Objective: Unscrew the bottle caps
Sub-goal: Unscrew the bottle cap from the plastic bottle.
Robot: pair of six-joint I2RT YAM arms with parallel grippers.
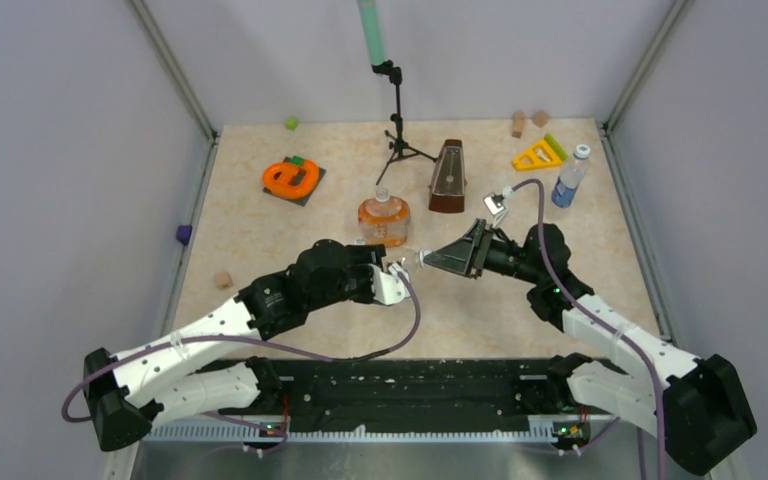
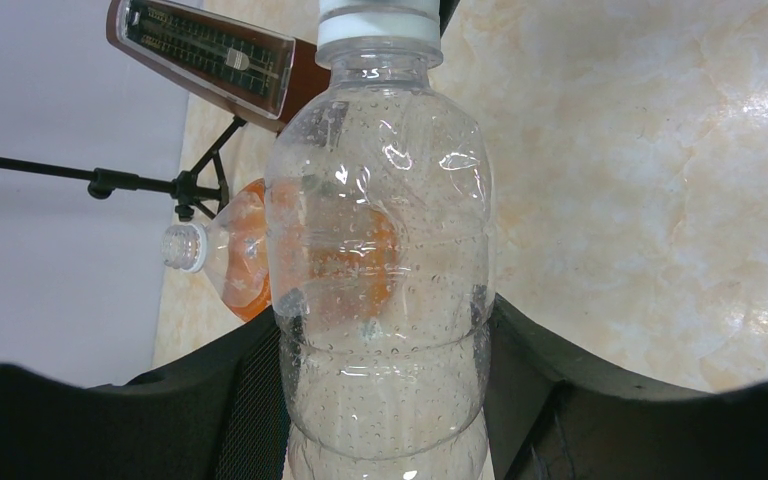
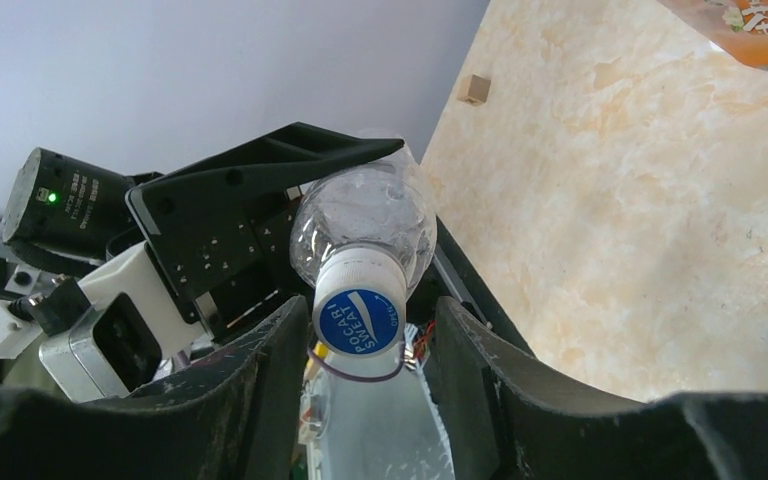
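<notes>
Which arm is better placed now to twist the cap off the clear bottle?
The right. The right gripper faces the cap, one finger on each side, not yet clamped. The left gripper is shut on the bottle body, so it serves as the holder.

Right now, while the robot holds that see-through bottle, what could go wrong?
1. The cap sits nearer one finger of the right gripper, whose jaws are not yet touching it, so they may pinch unevenly and slip.
2. The left gripper holds the clear bottle by its thin body; twisting might spin or crumple it.
3. The orange bottle stands just behind and might get bumped.
</notes>
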